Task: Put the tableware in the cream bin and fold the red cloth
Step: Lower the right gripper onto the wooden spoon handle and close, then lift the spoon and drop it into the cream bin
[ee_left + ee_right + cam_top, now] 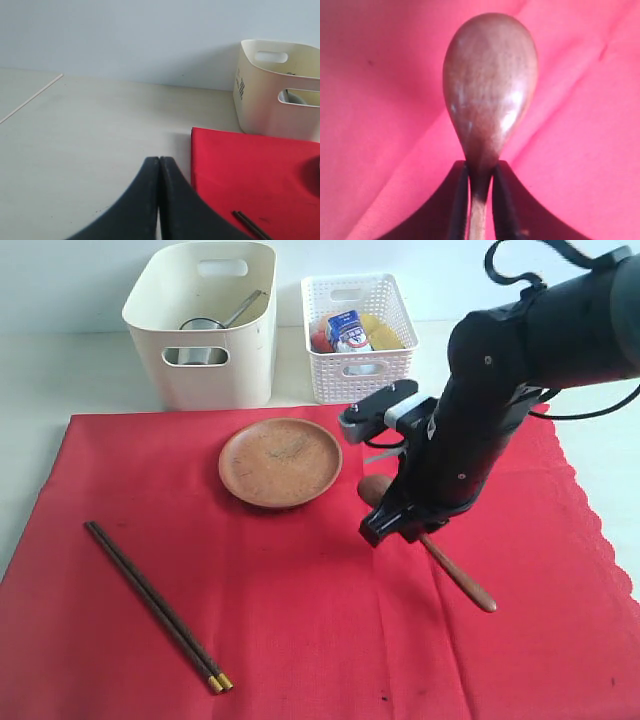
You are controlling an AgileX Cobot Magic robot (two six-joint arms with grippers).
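I am clamping the right gripper (481, 167) on the neck of the brown wooden spoon (490, 85), just below its bowl. The spoon is just above the large red cloth (300, 620), at four o'clock from the round brown clay plate (280, 462). I judge a straight lift best, keeping the long handle from pivoting in the jaws, then carrying to the tall cream plastic bin (250, 360) at eleven o'clock and clearing its rim. The left gripper (159, 170) is idling, pinched together and empty.
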